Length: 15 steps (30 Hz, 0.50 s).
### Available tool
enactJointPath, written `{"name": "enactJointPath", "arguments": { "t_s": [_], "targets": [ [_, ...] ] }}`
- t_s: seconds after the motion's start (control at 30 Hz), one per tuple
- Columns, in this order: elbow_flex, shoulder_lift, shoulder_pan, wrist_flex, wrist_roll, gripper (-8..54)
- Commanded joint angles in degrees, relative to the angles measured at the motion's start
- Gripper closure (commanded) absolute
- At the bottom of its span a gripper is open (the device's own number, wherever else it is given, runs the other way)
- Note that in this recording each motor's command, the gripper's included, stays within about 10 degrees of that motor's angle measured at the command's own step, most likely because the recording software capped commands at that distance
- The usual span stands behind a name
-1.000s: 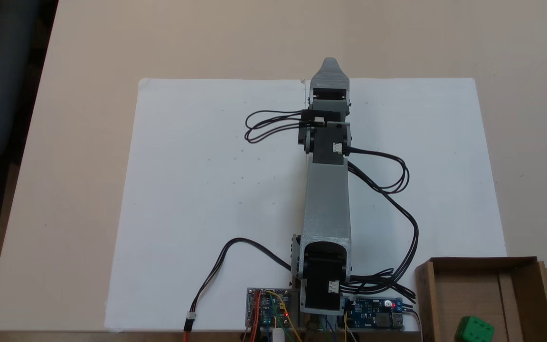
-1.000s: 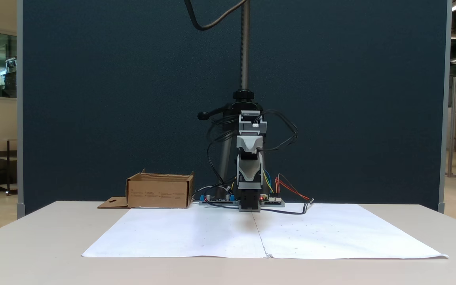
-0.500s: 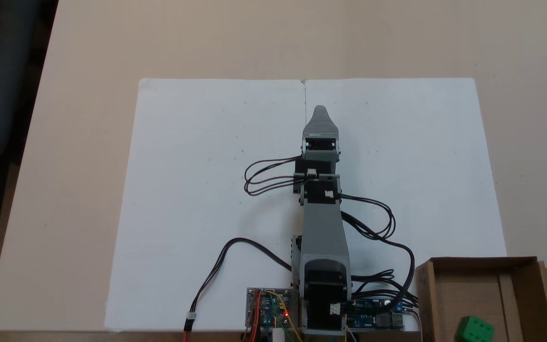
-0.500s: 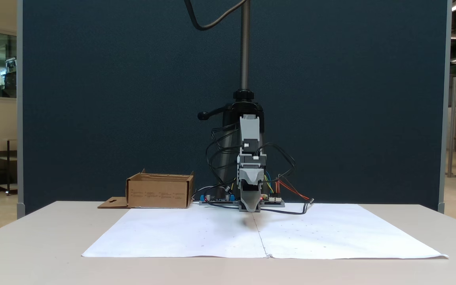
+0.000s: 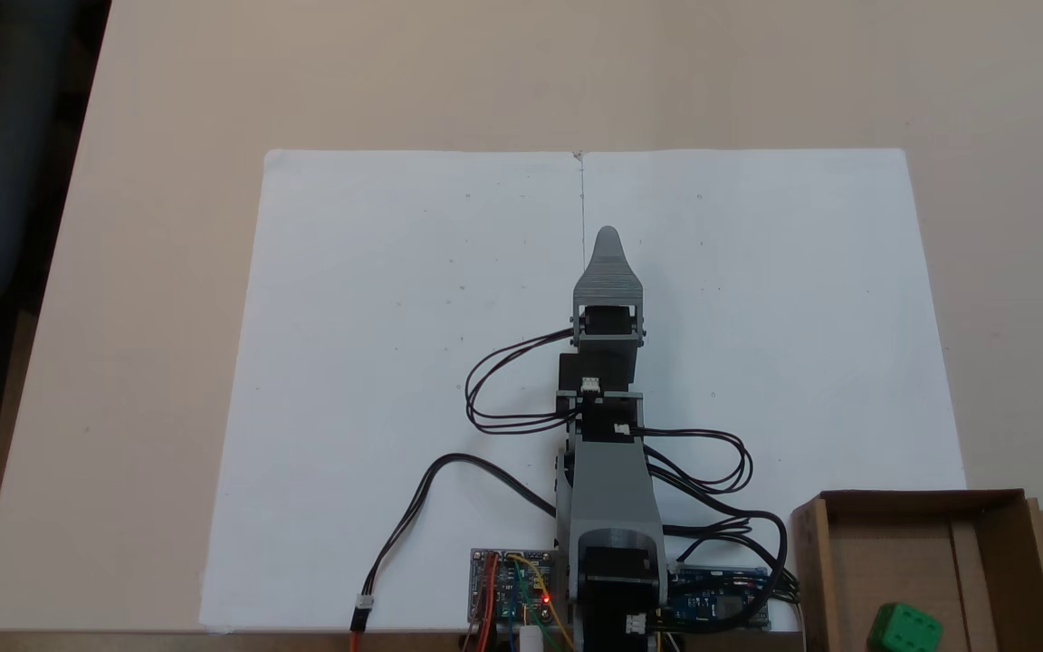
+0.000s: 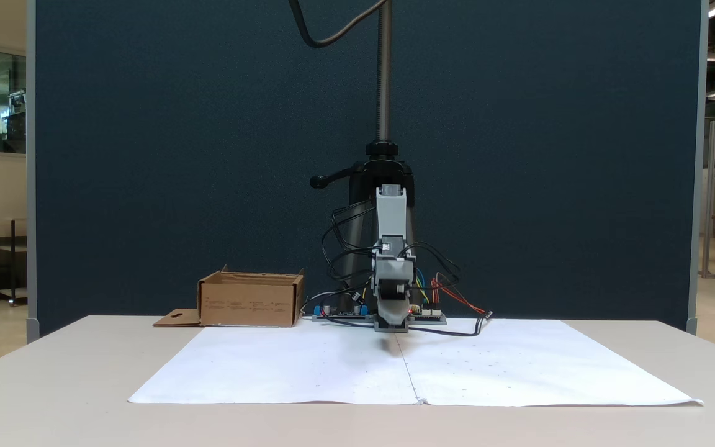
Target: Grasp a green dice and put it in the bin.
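Gripper (image 5: 607,237) low over paper; one green dice (image 5: 906,628) inside one bin (image 5: 915,500).

The picture's lower edge cuts off the bin (image 5: 992,507) and part of the green dice (image 5: 906,627).

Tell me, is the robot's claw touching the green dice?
Apart. In a fixed view from above, the gripper lies over the white paper, while the green dice sits inside the cardboard bin.

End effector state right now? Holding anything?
End effector: partly open. No dice on it; the green dice sits in the bin.
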Motion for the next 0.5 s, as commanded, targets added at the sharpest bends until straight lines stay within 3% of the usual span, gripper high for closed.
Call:
{"name": "enactJointPath", "arguments": {
  "t_s": [0.0,0.47],
  "targets": [
    [3.8,5.7,0.2,-9.6,-2.7,2.1],
    [3.8,5.7,0.4,-33.3,-2.9,0.8]
  ]
}}
